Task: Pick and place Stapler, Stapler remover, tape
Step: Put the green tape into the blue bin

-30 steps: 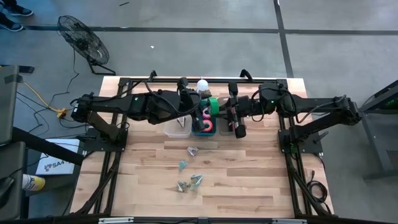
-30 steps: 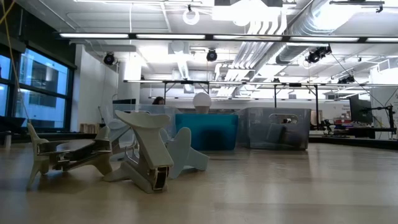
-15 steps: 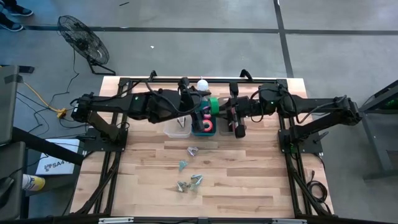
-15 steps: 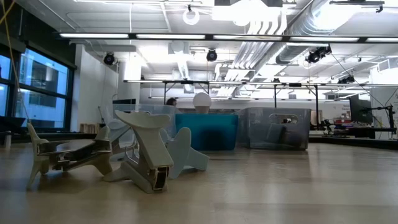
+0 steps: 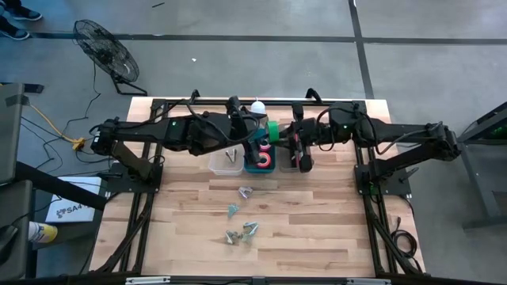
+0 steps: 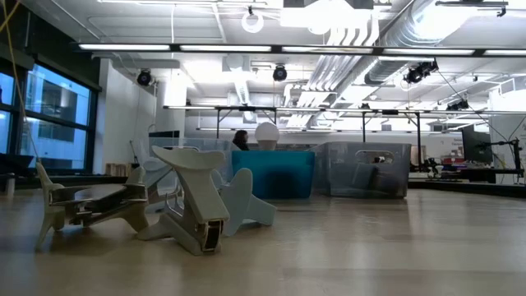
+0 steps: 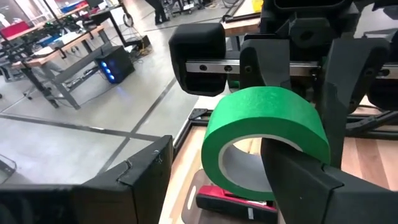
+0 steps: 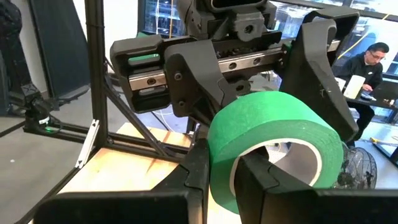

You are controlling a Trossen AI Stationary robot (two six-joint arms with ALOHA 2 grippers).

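Note:
A green tape roll (image 5: 272, 132) hangs over the bins at the table's far side, between my two grippers. My right gripper (image 5: 283, 141) (image 8: 227, 180) comes from the right and is shut on it. My left gripper (image 5: 257, 141) (image 7: 217, 168) comes from the left and stands open: one finger (image 7: 298, 177) shows against the roll's hollow, the other (image 7: 143, 180) stands clear outside it. A red stapler (image 7: 236, 202) lies below the roll. Pink and red tape rolls (image 5: 262, 158) lie in the teal bin (image 5: 250, 166). Several silvery staple removers (image 5: 242, 215) (image 6: 189, 201) lie on the table. My right gripper pinches the green roll's wall (image 8: 219, 177), one finger (image 8: 264, 180) inside the hollow and one (image 8: 194, 177) outside. The fingers come level from the table's right. The roll is lifted clear, its hollow facing sideways. Whether my left gripper's inner finger touches the roll cannot be told.
A clear bin (image 5: 226, 164) stands left of the teal bin and another (image 5: 293, 164) stands right of it, all in a row under the grippers. A white ball (image 5: 257, 107) sits at the far edge. Bare wood lies between the bins and the staple removers.
My left gripper has opened and let go of the green tape roll. The roll stays in my right gripper, over the bins. Both arms have hardly moved.

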